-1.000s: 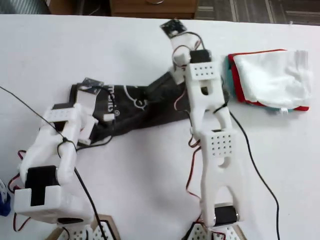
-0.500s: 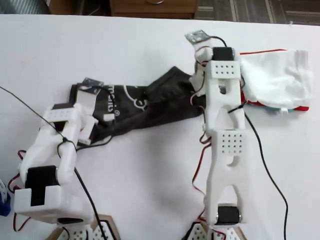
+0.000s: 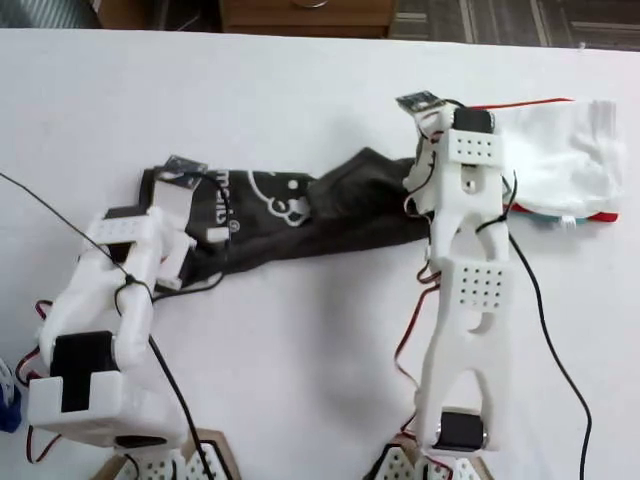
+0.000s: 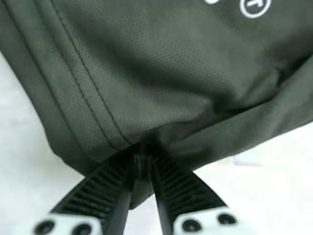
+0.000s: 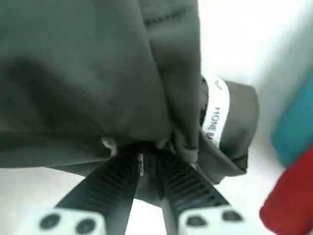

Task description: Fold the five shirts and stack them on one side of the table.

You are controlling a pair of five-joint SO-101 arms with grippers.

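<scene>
The left gripper (image 4: 142,157) pinches the stitched hem of the dark shirt (image 3: 340,215), jaws closed tight on the cloth. The right gripper (image 5: 146,157) clamps a bunched fold at the shirt's other end, with a white label just beside its fingers. The shirt lies stretched between them on the white table (image 3: 250,100). The stack of folded shirts (image 3: 560,150) sits just beyond the right gripper.

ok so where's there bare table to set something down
Bare table runs along the far side beyond the dark shirt, and in the near middle between the left arm and the right arm. Crowded at the right: the right hand pinches the shirt beside the folded stack.
</scene>
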